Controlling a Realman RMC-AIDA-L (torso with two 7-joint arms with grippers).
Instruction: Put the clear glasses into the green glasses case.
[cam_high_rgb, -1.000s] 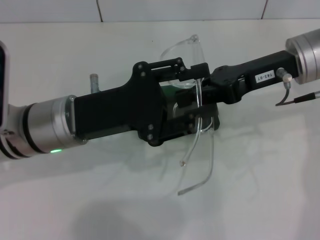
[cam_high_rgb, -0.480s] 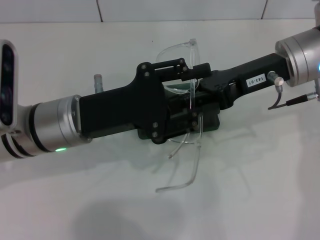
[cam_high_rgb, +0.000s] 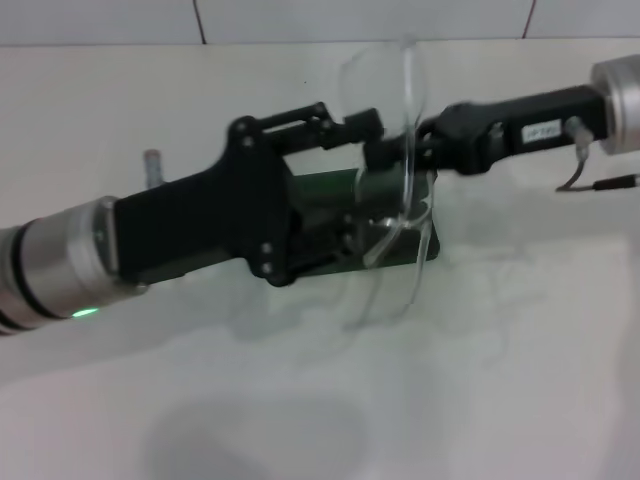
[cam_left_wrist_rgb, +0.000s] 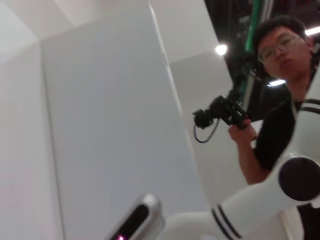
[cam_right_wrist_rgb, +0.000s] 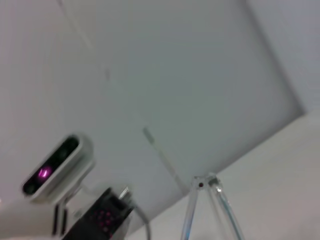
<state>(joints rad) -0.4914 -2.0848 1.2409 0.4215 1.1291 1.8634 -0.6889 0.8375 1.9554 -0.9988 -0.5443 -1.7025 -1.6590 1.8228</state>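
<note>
The clear glasses (cam_high_rgb: 408, 110) hang in the air over the table, one lens showing its broad face, their thin arms drooping toward the green glasses case (cam_high_rgb: 325, 190). The case lies on the white table, mostly hidden under my left gripper's black body. My right gripper (cam_high_rgb: 425, 138) comes in from the right and looks shut on the lens edge. My left gripper (cam_high_rgb: 378, 142) reaches in from the left and ends right against the other side of the lens. A hinge and arm of the glasses (cam_right_wrist_rgb: 200, 200) show in the right wrist view.
A small grey cylinder (cam_high_rgb: 152, 165) sticks out from my left gripper. The table meets a tiled wall at the back. In the left wrist view a person (cam_left_wrist_rgb: 280, 55) holds a camera nearby.
The glasses have risen and shifted to the right. My left arm has drawn back to the left, uncovering more of the case. My right gripper has moved up.
</note>
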